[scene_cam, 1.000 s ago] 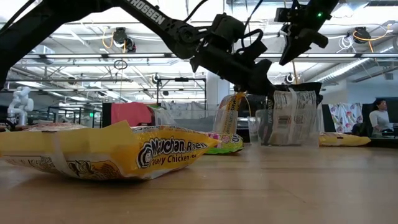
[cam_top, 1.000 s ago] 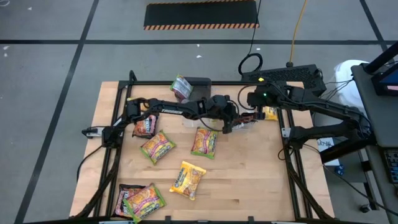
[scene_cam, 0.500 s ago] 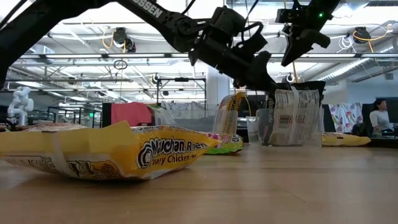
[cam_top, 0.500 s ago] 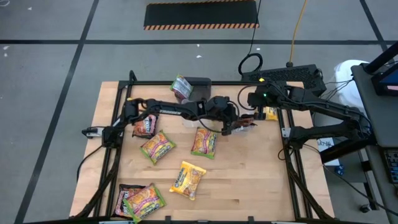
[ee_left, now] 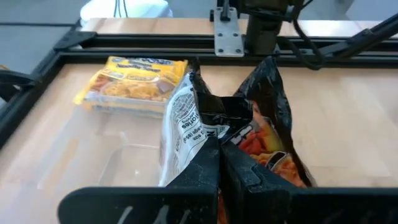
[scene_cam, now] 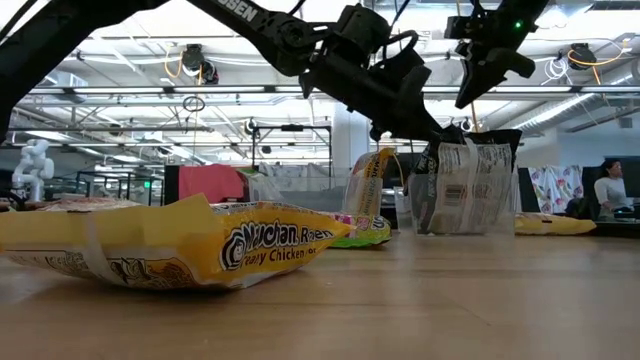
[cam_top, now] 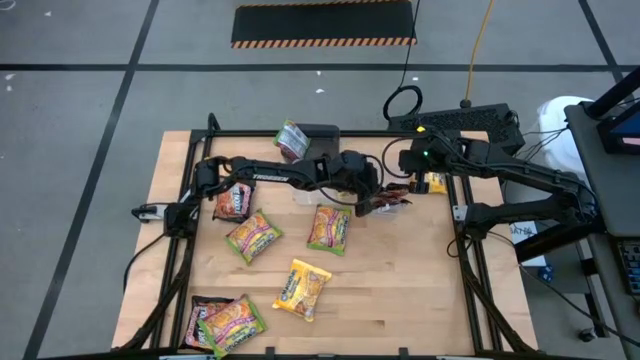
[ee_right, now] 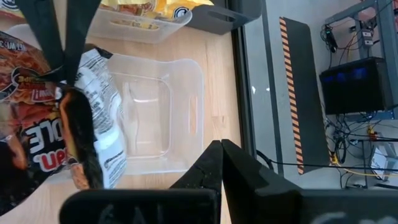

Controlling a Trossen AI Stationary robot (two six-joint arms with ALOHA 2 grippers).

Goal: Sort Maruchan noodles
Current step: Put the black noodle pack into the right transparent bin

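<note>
1. Left gripper [ee_left: 219, 163] fingers pinch the crumpled dark crinkly packet [ee_left: 264, 134], lifted over a clear rigid tub [ee_right: 155, 112] toward the wooden bench's [cam_top: 400, 290] back.
2. Right gripper [ee_right: 221, 155] fingers pressed together, empty, just beside it.

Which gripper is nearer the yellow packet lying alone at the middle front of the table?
Left. The left gripper, shut on a dark packet, is well behind and to the right of the yellow packet. The right gripper is shut, farther back near the rear edge.
</note>
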